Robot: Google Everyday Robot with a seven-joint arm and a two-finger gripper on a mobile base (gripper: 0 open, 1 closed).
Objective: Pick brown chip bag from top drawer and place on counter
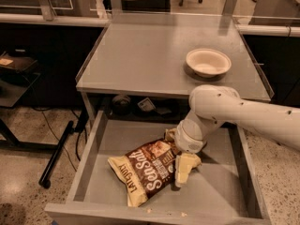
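The brown chip bag (145, 170) lies flat in the open top drawer (89, 158), its cream-yellow end toward the front left and its white script facing up. My gripper (178, 153) is down inside the drawer at the bag's right end and touches it. The white arm (243, 111) reaches in from the right and hides part of that end of the bag. The counter (140, 55) is the grey tabletop right above the drawer.
A white paper bowl (208, 62) stands on the counter's right side. Small dark objects (123, 102) sit on a shelf under the tabletop, behind the drawer. A black stand leg (56, 156) crosses the floor at the left. Crumbs lie at the drawer's front.
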